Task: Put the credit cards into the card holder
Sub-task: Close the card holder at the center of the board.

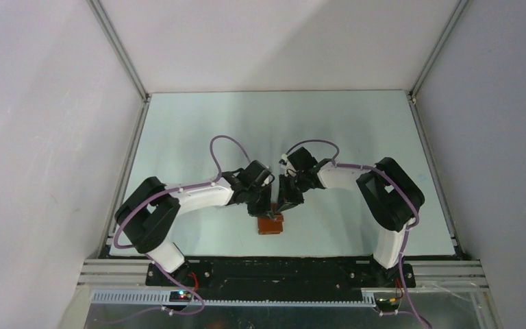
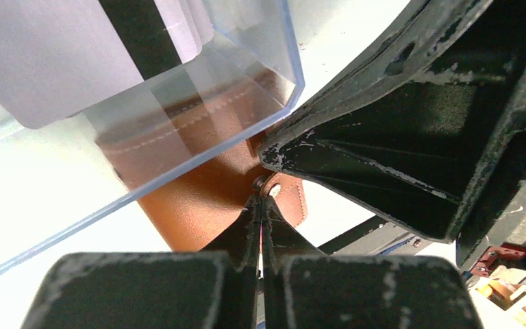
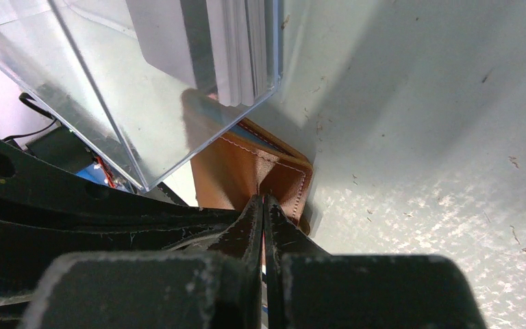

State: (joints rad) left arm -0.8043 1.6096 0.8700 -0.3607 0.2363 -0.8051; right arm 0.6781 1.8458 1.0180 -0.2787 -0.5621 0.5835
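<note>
The tan-brown card holder (image 1: 270,225) sits on the table near the front edge, between the two arms. My left gripper (image 1: 266,207) is shut, its tips (image 2: 261,199) pinching the snap tab (image 2: 293,200) of the card holder (image 2: 192,205). From the other side my right gripper (image 1: 289,204) is shut too, its tips (image 3: 264,200) closed on the stitched edge of the card holder (image 3: 226,178). The credit cards (image 2: 55,62), pale with a dark stripe, stand in a clear plastic box (image 2: 246,75) just behind the wallet. The right wrist view shows the credit cards (image 3: 171,41) inside the clear plastic box (image 3: 96,103).
The other arm's black finger (image 2: 397,144) fills the right of the left wrist view. The pale green table (image 1: 356,137) is bounded by white walls and metal rails, with the arm bases along the front rail (image 1: 281,271).
</note>
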